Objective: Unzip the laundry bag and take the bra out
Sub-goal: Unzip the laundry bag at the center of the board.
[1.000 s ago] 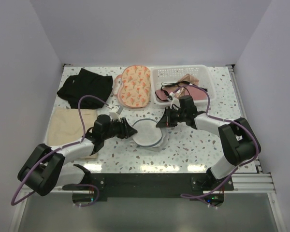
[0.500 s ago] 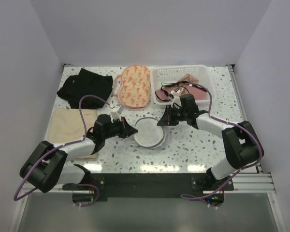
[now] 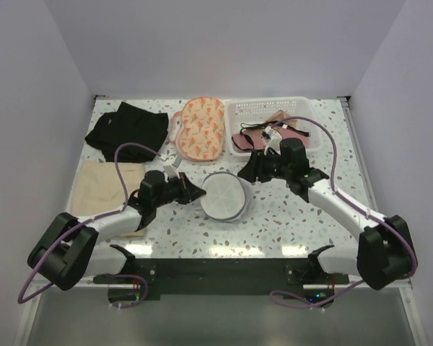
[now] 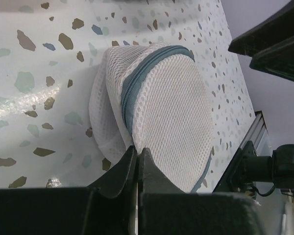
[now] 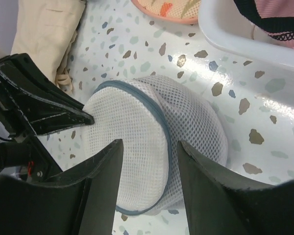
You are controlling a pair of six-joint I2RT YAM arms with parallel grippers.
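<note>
Here, on the speckled terrazzo table, a crumpled black garment lies at ten o'clock. A beige folded cloth lies at nine o'clock, and the left arm reaches across its near corner. The left gripper has its two fingers pressed flat together. Their tips touch the nine o'clock edge of the round white mesh laundry bag. In the left wrist view the left gripper meets the mesh just under the blue-grey zip. Whether any fabric is nipped between the fingers cannot be told.

The bag sits near the table's centre, round face up, and the zip rings its rim. The stretch of zip that shows looks closed. What the bag holds cannot be made out through the mesh.

At twelve o'clock from the bag lies an orange leaf-patterned padded piece. The right gripper hangs at the bag's one o'clock edge. In the right wrist view it has its fingers spread wide above the mesh dome, gripping nothing. At one o'clock on the table stands a white slotted plastic basket with pink and black garments lying inside it.
</note>
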